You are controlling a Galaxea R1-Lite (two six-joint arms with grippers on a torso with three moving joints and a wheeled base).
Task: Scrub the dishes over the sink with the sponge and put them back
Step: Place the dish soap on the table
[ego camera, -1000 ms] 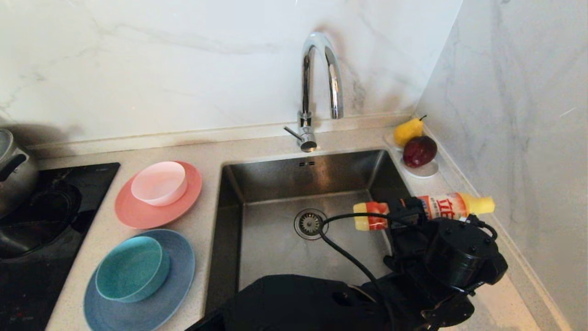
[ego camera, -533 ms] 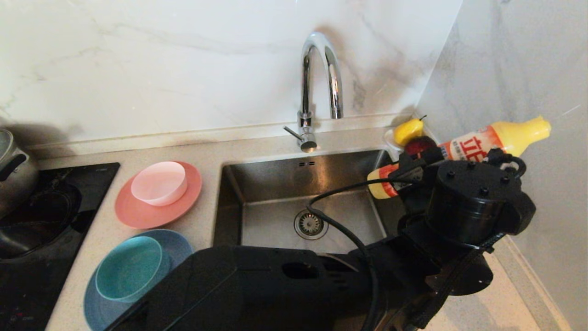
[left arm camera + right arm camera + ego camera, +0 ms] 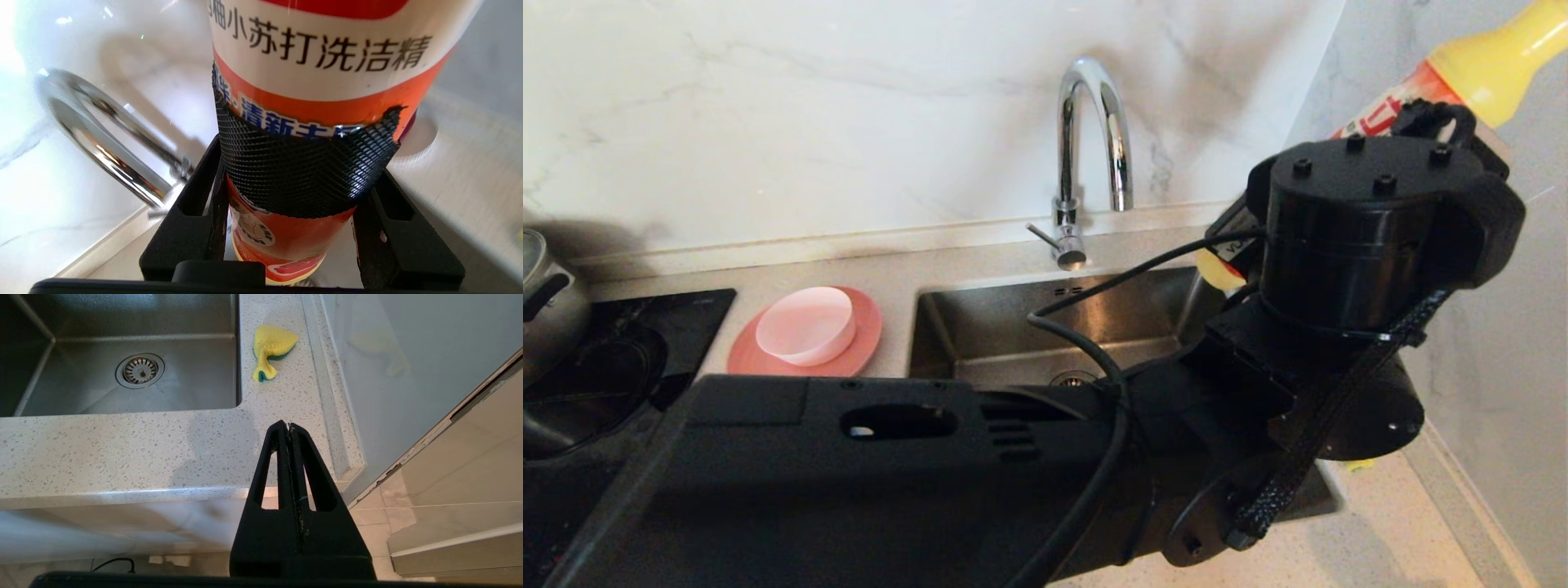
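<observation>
Nearest the robot, the right gripper [image 3: 289, 426] hung parked above the counter edge with its jaws pressed together on nothing, and just beyond it the sponge [image 3: 270, 349] lay crumpled on the counter [image 3: 122, 449] beside the sink [image 3: 135, 396], apart from any dish, so scrubbing looked not yet begun. Farther off, the left gripper [image 3: 302, 196] was clamped about half-wide round the lower body of a detergent bottle [image 3: 318, 81], raised over the sink's far right corner (cap end tilted up toward the wall). The salmon-pink plate [image 3: 862, 339] with the pale pink bowl [image 3: 806, 325] on it sat left of the sink; the blue pair was hidden behind the arm.
</observation>
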